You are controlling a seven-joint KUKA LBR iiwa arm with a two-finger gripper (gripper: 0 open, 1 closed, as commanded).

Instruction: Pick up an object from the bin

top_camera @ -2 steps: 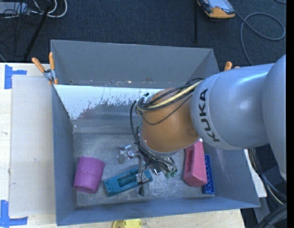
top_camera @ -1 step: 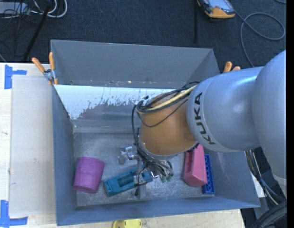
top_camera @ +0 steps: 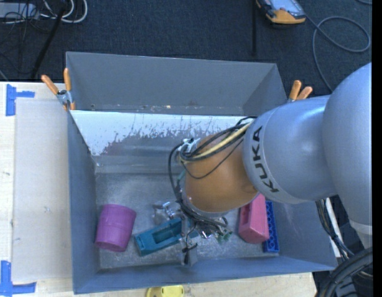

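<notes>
Grey bin (top_camera: 172, 85), and the arm (top_camera: 302, 147) is deep inside from the right. A purple cup (top_camera: 115, 227) lies near left, with a pink block (top_camera: 254, 218) and a blue brick (top_camera: 272, 231) touching it near right. The gripper (top_camera: 192, 237) sits low at the teal piece (top_camera: 157, 237)'s right end, near the middle. Open or closed? Can't tell.
</notes>
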